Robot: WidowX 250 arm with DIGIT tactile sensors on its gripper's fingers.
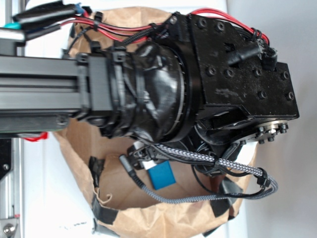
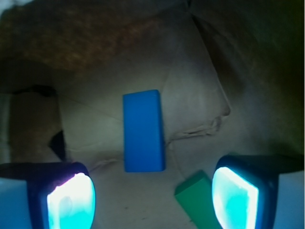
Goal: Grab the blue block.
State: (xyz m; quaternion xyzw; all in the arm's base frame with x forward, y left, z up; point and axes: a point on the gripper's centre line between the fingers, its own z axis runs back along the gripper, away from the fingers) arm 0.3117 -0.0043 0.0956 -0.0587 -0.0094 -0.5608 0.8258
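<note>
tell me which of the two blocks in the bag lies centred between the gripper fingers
The blue block: it lies midway between the open fingers. The green block sits off to the side, right beside one finger.

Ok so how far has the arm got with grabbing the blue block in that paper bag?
Done: the arm has reached into the brown paper bag, and the wrist view shows the gripper open above the bag floor. In hand: lining up, with the blue block lying flat ahead, between the fingers' lines, untouched. Left: descend, close on it and lift, avoiding the green block beside the right finger.
</note>
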